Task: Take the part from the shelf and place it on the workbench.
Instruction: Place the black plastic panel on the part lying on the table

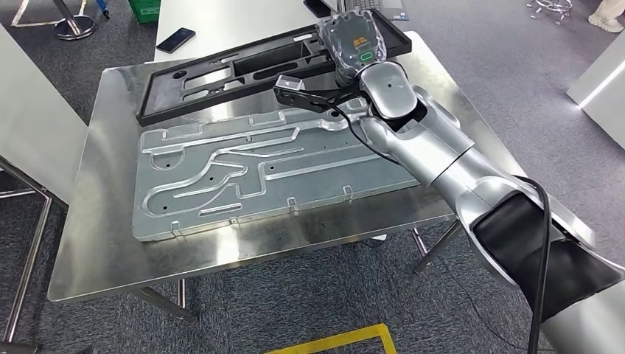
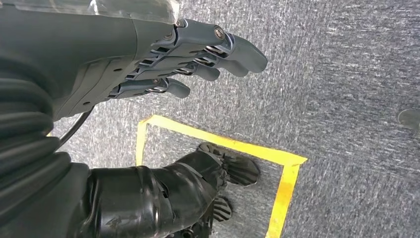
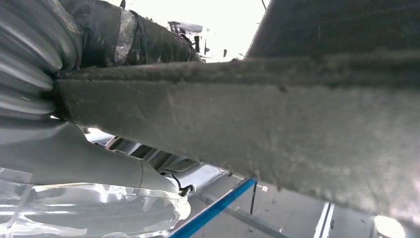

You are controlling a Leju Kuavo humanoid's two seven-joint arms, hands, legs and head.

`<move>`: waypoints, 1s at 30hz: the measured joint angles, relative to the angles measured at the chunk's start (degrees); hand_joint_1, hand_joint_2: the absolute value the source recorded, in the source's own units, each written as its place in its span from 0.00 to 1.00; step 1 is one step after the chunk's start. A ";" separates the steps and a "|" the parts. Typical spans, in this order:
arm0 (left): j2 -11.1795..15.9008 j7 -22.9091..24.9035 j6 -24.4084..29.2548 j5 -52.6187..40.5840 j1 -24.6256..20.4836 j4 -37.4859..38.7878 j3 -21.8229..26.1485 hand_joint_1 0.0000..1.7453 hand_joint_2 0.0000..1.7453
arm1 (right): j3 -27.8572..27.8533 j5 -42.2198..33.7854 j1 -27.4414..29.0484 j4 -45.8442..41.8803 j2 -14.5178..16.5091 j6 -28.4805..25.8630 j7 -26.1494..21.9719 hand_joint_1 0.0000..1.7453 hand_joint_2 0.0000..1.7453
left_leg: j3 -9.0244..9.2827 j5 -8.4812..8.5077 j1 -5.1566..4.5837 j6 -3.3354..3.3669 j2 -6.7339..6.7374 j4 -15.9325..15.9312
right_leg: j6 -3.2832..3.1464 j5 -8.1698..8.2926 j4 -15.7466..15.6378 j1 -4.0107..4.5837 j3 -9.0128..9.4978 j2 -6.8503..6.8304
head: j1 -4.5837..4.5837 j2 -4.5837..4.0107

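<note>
Head view has the right hand (image 1: 354, 46) gripping the black part's (image 1: 243, 70) far end on the workbench (image 1: 103, 221), just beyond a silver plate (image 1: 258, 173). Its wrist cam catches the part's rough edge close up. Left hand (image 2: 198, 57) hangs over carpet (image 2: 346, 74), fingers loosely spread, holding nothing.

The silver plate (image 1: 258, 173) and the black part (image 1: 243, 74) cover most of the workbench (image 1: 103, 251), leaving bare steel along its near and left edges (the right arm (image 1: 435, 155) crosses the right corner).
</note>
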 joint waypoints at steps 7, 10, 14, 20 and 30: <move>0.04 -0.72 0.26 -0.19 0.00 0.00 0.00 0.00 1.00 | -0.69 0.92 0.49 -0.09 -0.54 0.46 0.01 1.00 1.00 | -0.02 -0.06 -0.04 0.07 0.00 -0.02 | -0.03 -0.04 -0.03 -0.04 -0.03 0.00 | -0.01 0.00; 0.04 -0.90 0.55 -0.20 0.00 0.00 0.00 0.00 1.00 | -0.76 1.24 0.57 -0.31 -0.57 0.91 -0.01 1.00 1.00 | -0.12 -0.41 -0.19 0.53 -0.03 0.30 | 0.23 -0.15 -0.15 -0.22 0.07 -0.01 | -0.03 0.00; -0.02 -1.03 1.33 -0.20 0.01 0.01 -0.01 0.00 1.00 | -0.85 1.77 0.61 -1.00 -0.83 1.44 -0.04 1.00 1.00 | 1.35 -0.25 0.20 1.19 0.10 -1.37 | 0.75 -1.06 0.85 -0.10 -0.03 0.29 | 0.13 0.00; -0.24 -0.62 2.16 -0.20 -0.33 0.01 -0.02 0.00 1.00 | -0.88 2.43 1.36 -1.18 -1.29 2.45 -0.24 1.00 1.00 | 3.18 -1.26 0.94 1.20 -0.20 -1.60 | 1.91 -4.40 15.56 -1.25 -9.35 0.96 | 0.30 0.00; -0.14 -1.30 3.19 -0.29 -0.11 0.01 -0.09 0.00 1.00 | -0.90 3.15 1.94 -1.40 -1.47 2.51 -0.46 1.00 1.00 | 2.46 -3.14 1.41 -0.13 -1.10 1.39 | 1.55 2.46 2.89 -1.91 -5.14 1.91 | 0.37 0.00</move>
